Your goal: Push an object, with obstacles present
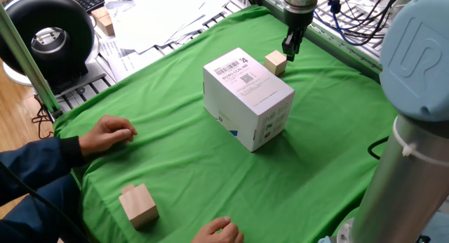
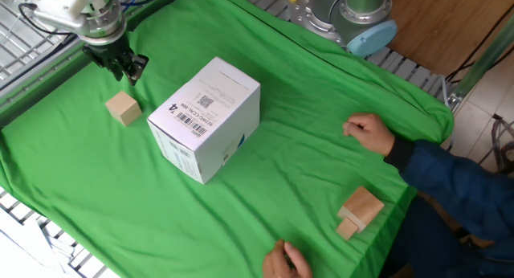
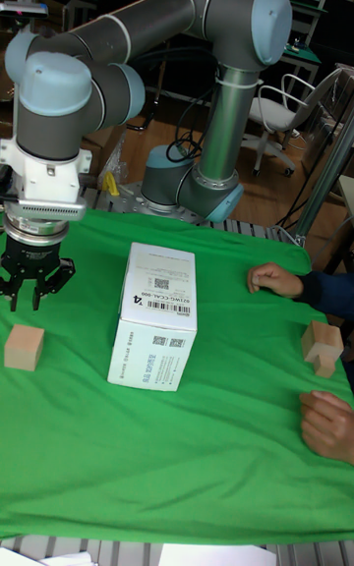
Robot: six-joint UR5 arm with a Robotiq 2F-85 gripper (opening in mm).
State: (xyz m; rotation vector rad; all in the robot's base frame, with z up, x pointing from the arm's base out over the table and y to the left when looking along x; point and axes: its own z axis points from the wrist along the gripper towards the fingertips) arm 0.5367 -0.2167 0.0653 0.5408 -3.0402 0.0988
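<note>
The object, a small pale wooden cube, lies on the green cloth beside the far corner of the obstacle, a large white cardboard box with barcode labels and a printed "4". My gripper hangs low just behind the cube, a small gap away and not touching it. Its fingers are partly open and hold nothing.
A bigger light wooden block sits at the cloth's end near a person. The person's hands rest on the cloth. Metal frame rails border the cloth behind my gripper.
</note>
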